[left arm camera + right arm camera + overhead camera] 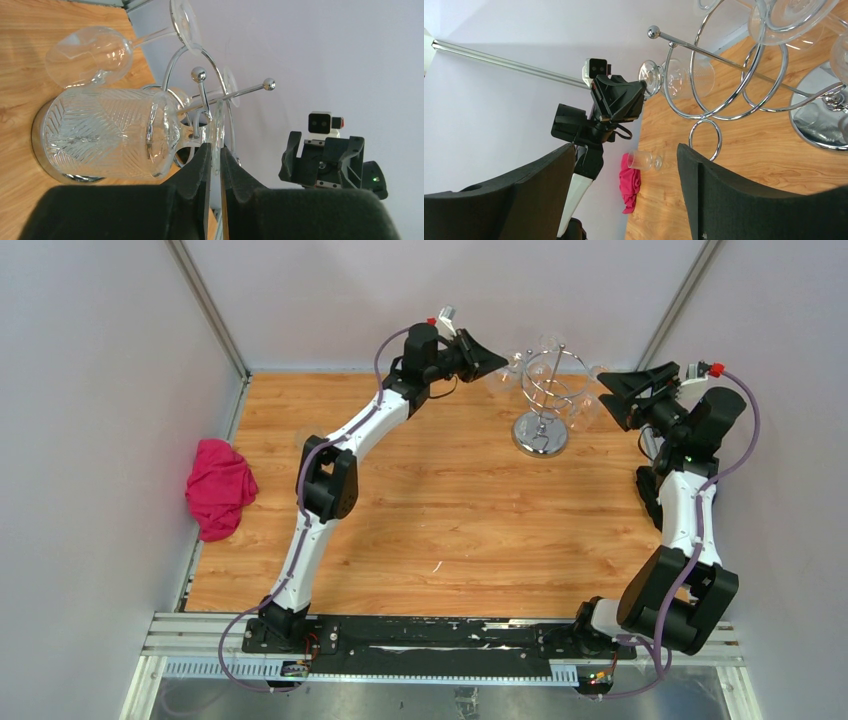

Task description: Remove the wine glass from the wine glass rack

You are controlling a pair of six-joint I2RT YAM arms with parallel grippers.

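Across the view from above spreads a wooden counter (430, 530), boxed in by pale walls on three sides. Two white and black robot arms are bolted side by side at its near edge. The left arm (330, 460) reaches up past the left half of the counter to the far edge. The right arm (685, 510) rises along the right edge.

Near the far edge, a little right of centre, stands a shiny wire rack (541, 400). It has a round mirrored base on the wood, a thin rod topped with a small ball, and curled wire loops all around it. Several clear glasses hang from the loops.

At the left edge lies a crumpled pink cloth (220, 487).

On the rack's left side hangs the wine glass (100, 132), its bowl cut with a leaf-like pattern and pointing down at the mirrored base. A second, smooth glass (90, 55) hangs just beside it. One more small glass (644, 160) stands upright on the counter near the cloth.

The left fingers (209, 156) are at the rack's left side, pressed almost together on the thin edge of the patterned wine glass's foot. The right fingers (615, 400) hang close to the rack's right side, spread wide apart with nothing between them, touching neither rack nor glasses.
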